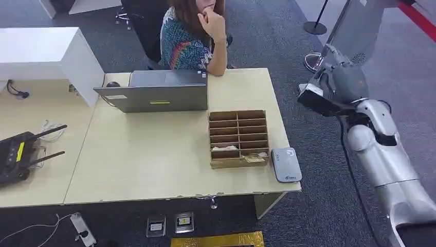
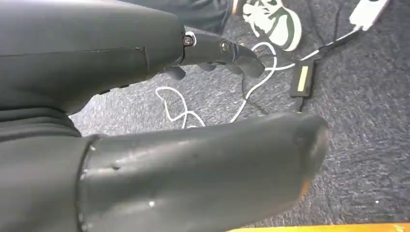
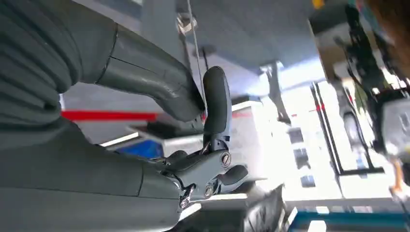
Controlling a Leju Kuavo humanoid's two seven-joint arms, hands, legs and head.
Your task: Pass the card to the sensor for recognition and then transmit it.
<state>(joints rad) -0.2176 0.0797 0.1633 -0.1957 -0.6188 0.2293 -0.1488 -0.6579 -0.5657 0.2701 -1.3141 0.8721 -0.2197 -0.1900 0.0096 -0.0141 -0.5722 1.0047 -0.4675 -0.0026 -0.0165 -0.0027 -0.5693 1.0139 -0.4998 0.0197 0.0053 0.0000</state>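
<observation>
We see the right hand (image 3: 212, 145) pinching a thin card (image 3: 196, 58) edge-on, well off the tabletop's (image 1: 154, 159) right edge, so it may slip before reaching the sensor (image 1: 286, 164), while the left hand's (image 2: 217, 50) fingers are held open, holding nothing

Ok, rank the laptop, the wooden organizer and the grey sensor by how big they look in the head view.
Largest to smallest, as they look in the head view:
1. laptop
2. wooden organizer
3. grey sensor
All three sit on the same table, so nearness to the camera hardly skews the order.
</observation>
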